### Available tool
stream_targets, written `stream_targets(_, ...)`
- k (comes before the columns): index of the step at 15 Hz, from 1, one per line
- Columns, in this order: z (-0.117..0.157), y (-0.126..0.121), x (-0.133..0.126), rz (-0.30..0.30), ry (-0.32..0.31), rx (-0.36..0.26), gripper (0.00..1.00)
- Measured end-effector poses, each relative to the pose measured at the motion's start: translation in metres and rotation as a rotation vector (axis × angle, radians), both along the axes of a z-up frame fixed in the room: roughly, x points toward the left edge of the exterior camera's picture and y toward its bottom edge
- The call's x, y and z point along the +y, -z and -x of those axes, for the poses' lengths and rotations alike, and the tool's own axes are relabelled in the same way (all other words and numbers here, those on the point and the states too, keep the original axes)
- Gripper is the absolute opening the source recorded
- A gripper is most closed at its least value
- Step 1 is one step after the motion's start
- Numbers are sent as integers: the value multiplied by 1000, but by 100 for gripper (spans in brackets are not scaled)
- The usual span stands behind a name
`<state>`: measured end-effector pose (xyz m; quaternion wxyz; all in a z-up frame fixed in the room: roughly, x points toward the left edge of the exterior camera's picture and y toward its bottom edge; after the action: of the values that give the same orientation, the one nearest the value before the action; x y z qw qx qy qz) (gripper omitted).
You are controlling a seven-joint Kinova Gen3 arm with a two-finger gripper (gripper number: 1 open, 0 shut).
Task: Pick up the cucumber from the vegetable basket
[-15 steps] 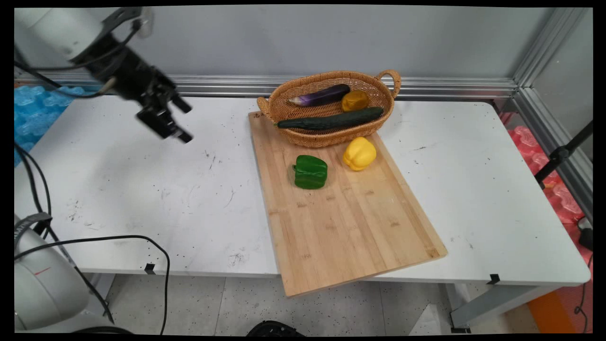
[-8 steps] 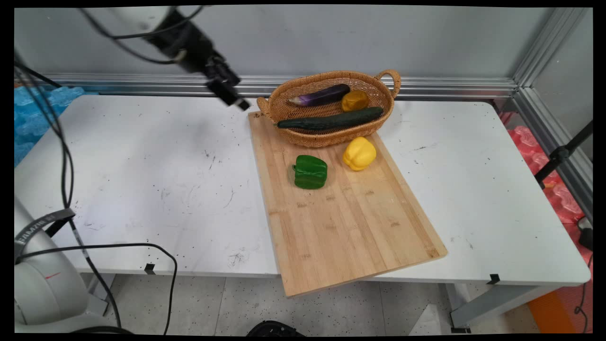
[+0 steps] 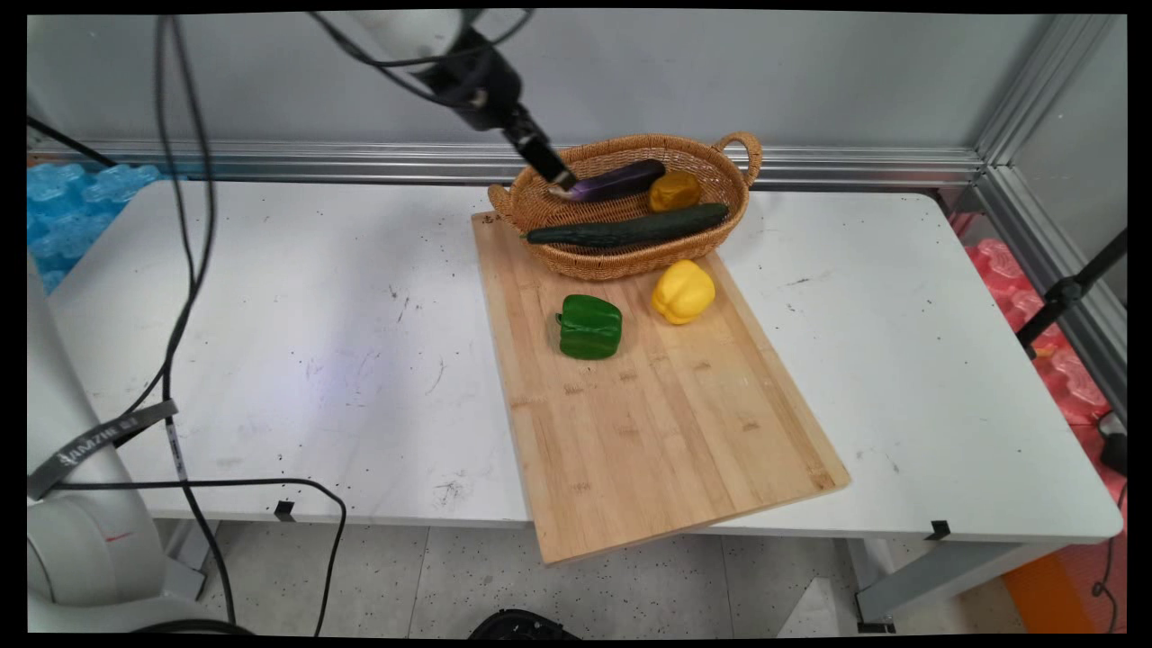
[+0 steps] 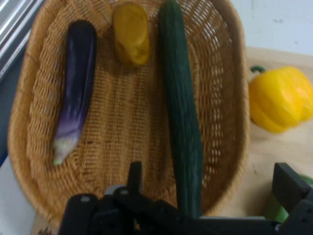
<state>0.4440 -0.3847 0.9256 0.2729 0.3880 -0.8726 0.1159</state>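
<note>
My gripper (image 3: 556, 178) hangs over the left end of a wicker basket (image 3: 630, 263), close above the pale tip of a purple eggplant (image 3: 621, 180). In the hand view the gripper (image 4: 210, 183) is open with nothing between its fingers (image 4: 135, 175). Below it lie the eggplant (image 4: 76, 83), a small yellow-orange vegetable (image 4: 131, 34) and a long dark cucumber (image 4: 181, 107) inside the basket (image 4: 122, 132). The cucumber (image 3: 630, 229) spans the basket's front side, and the yellow-orange vegetable (image 3: 675, 191) sits at its back.
The basket stands on the far end of a wooden cutting board (image 3: 657, 432). A yellow bell pepper (image 3: 684, 291) and a green bell pepper (image 3: 589, 327) lie on the board in front of it. Black cables hang at the left.
The arm has swung from the table's far left to the right, bringing the gripper over the basket's left end. The vegetables have not moved.
</note>
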Motion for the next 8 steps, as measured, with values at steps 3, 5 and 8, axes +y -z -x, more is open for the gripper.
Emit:
stream_targets(3,20,15,-25,-5,-19,-1,100)
stream_targets(5,36,29,-43,-13,-31,-6,100)
stream_targets(8,58,50,-68,-30,-52,-19,100)
